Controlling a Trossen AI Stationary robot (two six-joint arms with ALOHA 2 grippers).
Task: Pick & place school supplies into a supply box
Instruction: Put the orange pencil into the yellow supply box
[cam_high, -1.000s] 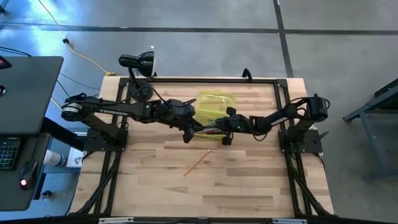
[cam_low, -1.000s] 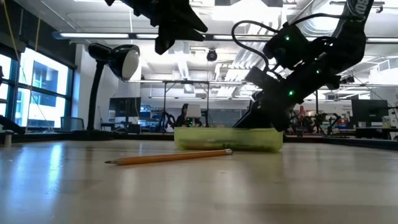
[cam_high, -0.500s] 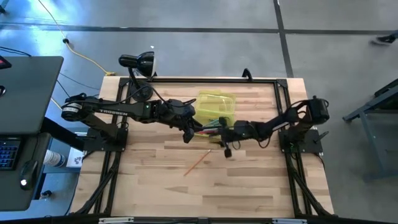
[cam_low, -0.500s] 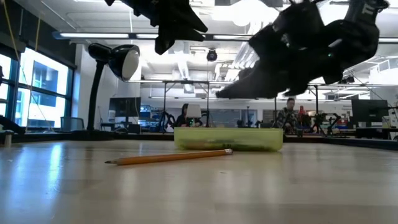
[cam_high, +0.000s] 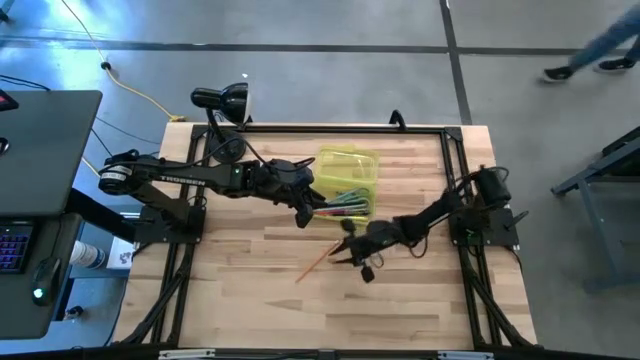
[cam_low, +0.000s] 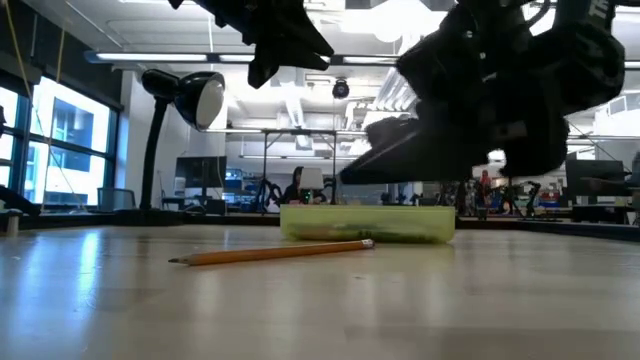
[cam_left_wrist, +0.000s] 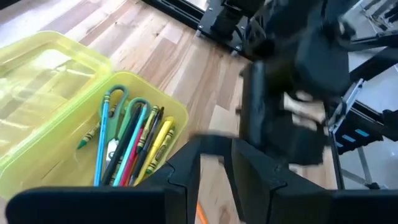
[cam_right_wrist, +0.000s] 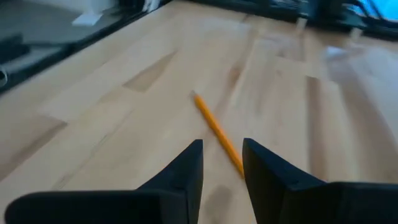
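The yellow-green supply box lies open near the table's far middle. Its tray holds several pens, pencils and green-handled scissors, and its lid is laid flat behind it. One orange pencil lies flat on the wood nearer the table's near edge; it also shows in the right wrist view. My right gripper hovers open just right of the pencil's far end, above the table, touching nothing. My left gripper hangs open and empty beside the box's left near corner.
A black desk lamp stands at the far left corner of the table. A black metal frame runs along the far edge. Bare wood stretches across the near half of the table. A person walks on the floor beyond the far right corner.
My right gripper has drawn up out of the box and swung toward the table's near edge and left, and now hangs over the orange pencil. The pencil and the box have not moved.
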